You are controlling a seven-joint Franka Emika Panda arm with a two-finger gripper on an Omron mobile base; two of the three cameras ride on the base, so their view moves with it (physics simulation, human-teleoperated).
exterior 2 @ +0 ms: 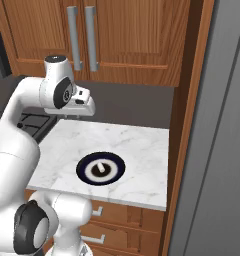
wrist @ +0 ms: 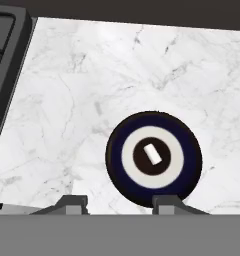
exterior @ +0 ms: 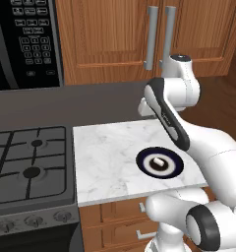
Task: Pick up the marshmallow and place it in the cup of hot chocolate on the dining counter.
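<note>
The tiny white marshmallow lies at the centre of a round dark blue plate on a white marble countertop — open marble all round. The two-finger gripper hovers above, jaws spread, grasping nothing.

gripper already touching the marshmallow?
No. In the hand view the gripper is open above the plate, and the marshmallow lies untouched at its centre.
</note>
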